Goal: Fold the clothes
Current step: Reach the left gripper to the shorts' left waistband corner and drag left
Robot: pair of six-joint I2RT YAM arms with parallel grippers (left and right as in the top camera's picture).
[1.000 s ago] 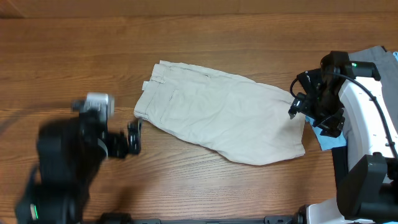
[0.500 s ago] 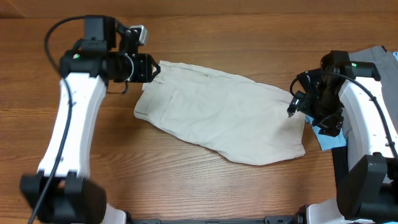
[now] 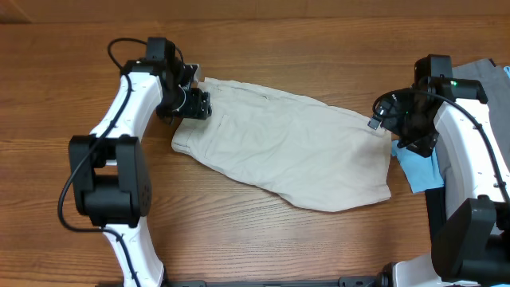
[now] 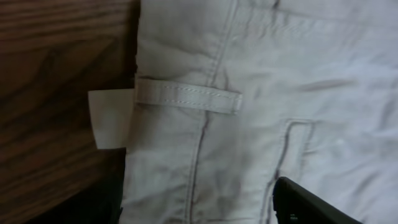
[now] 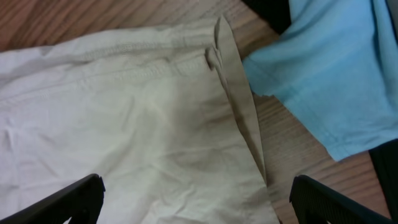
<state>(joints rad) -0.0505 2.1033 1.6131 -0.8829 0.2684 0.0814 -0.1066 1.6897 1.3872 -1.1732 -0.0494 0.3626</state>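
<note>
1. Well, the clothes, one cream pair of shorts, are lying flat and wrinkled across the middle of the wooden surface, with the waistband to the left and the leg hems to the right.
2. The left hand is hovering over the upper waistband corner, its fingers standing wide apart and gripping nothing.
3. Beneath it a belt loop is lying across the waistband, and a small white label is poking out over the bare wood.
4. The right hand is hanging over the upper hem corner at the other end, its fingers spread wide and holding nothing.
5. A light blue garment is lying just beside that hem, and a grey garment is showing at the right edge.
</note>
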